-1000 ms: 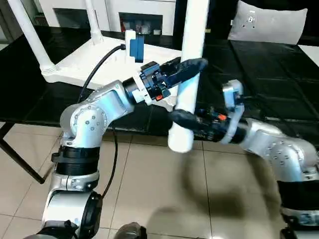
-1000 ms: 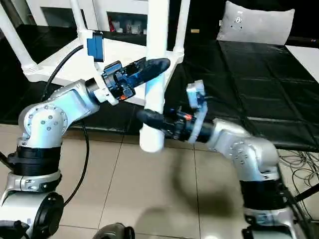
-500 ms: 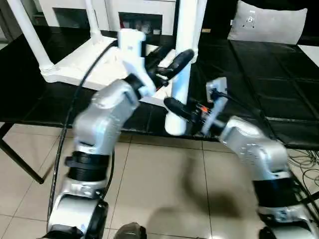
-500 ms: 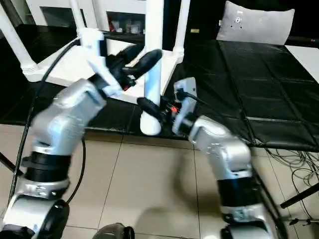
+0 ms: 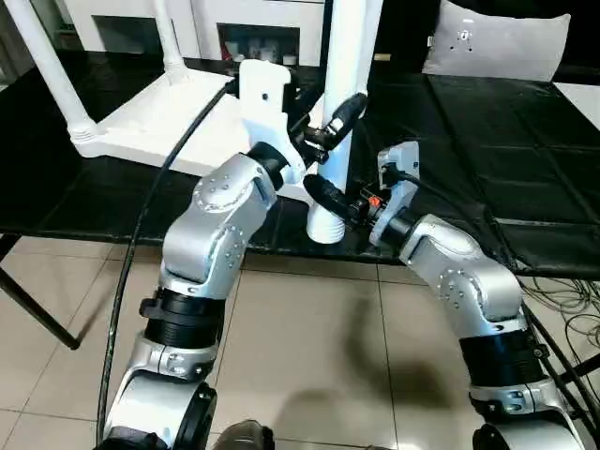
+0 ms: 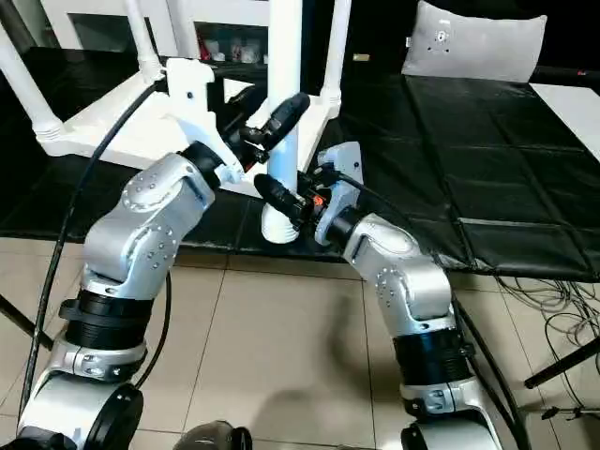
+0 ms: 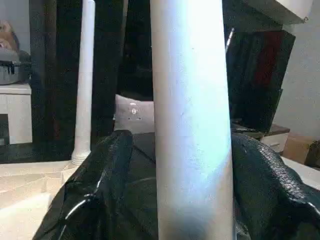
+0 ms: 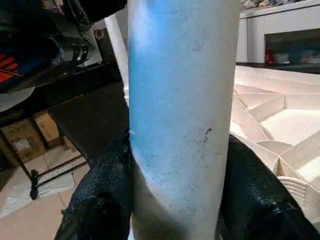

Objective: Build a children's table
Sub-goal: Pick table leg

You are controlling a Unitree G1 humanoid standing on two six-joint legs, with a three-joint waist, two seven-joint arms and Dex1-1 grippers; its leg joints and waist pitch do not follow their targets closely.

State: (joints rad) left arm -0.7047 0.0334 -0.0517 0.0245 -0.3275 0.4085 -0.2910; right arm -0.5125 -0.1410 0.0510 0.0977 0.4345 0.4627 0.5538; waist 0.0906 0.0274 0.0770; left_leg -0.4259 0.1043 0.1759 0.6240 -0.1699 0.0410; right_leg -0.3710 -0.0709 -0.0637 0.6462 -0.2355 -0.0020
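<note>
Black mats [image 5: 487, 169] unchanged; right pincer [image 5: 323, 202] stays clamped on leg [image 5: 342, 103], left pincer [image 5: 333, 122] has loosened.

A grey pillow [image 5: 497, 42] lies at two o'clock on black mats [image 5: 487, 150]; beige floor tiles [image 5: 309, 366] lie at six.

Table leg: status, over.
Both end effectors around the upright leg, right below left. Tabletop upside down, three legs in. Nothing in the way.
</note>
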